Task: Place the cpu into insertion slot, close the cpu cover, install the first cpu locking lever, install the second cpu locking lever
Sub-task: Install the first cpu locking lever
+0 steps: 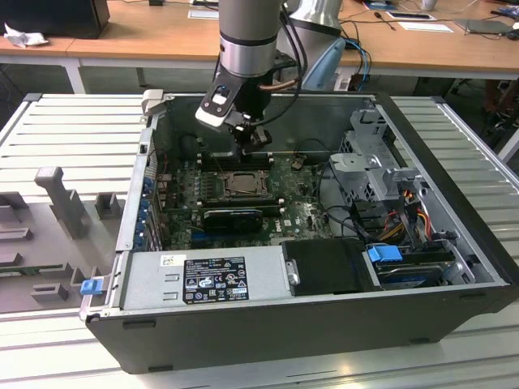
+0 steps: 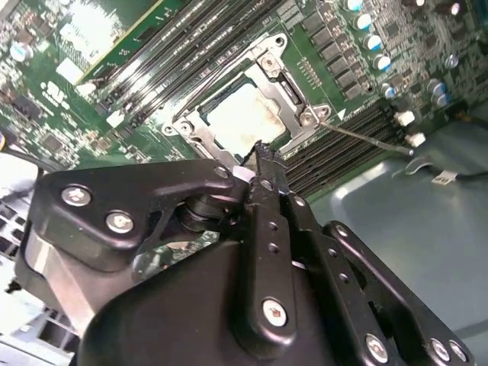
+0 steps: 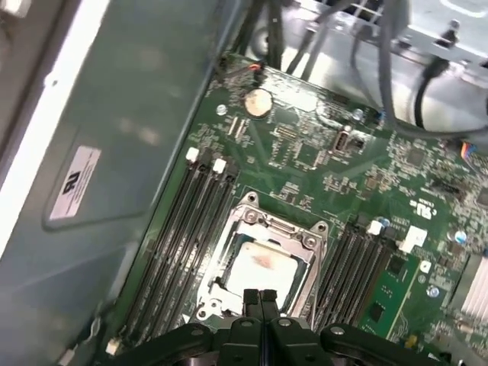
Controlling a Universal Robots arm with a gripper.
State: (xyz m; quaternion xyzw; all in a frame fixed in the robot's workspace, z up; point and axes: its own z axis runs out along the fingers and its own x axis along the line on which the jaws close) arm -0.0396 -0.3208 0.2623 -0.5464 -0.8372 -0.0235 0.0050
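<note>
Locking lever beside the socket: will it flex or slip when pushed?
The locking lever is a thin bare wire rod, so it probably flexes and springs back rather than moving stiffly. Being narrow and smooth, it may slide off the closed gripper.

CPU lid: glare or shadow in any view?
Second wrist view: glare washes the cpu pale and blows a board patch white. First wrist view: cpu bright, no hard hotspot. Exterior view: cpu dim in the case's shade.
</note>
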